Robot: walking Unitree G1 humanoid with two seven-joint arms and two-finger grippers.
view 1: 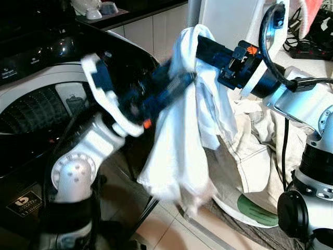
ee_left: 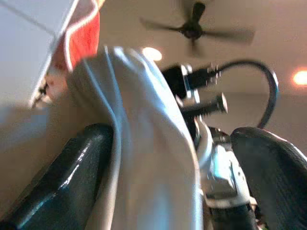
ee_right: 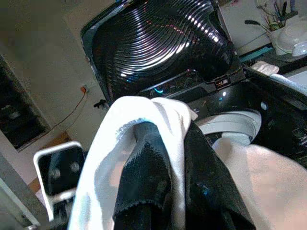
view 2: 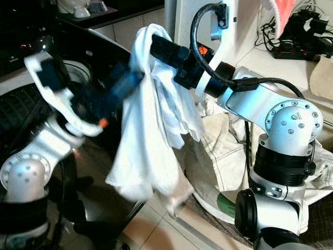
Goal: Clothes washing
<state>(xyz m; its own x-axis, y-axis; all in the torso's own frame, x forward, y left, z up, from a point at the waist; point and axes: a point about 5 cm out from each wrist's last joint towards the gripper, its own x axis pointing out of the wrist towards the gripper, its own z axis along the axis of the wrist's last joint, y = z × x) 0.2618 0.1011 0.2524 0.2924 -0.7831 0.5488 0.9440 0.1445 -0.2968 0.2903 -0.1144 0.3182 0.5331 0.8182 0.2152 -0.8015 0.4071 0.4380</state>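
Right now I'm mid-transfer: my right gripper has its fingers clamped on a white garment, which hangs between both arms, above the floor and beside the open washing machine. My left gripper reaches into the cloth, but blur means I cannot tell how its fingers stand. More laundry lies heaped behind. Next, I judge, I swing the garment over the drum and let go.

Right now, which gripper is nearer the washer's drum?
Left. The left gripper reaches from over the drum to the white cloth; the right gripper, draped in that cloth, is farther off, above the laundry pile.
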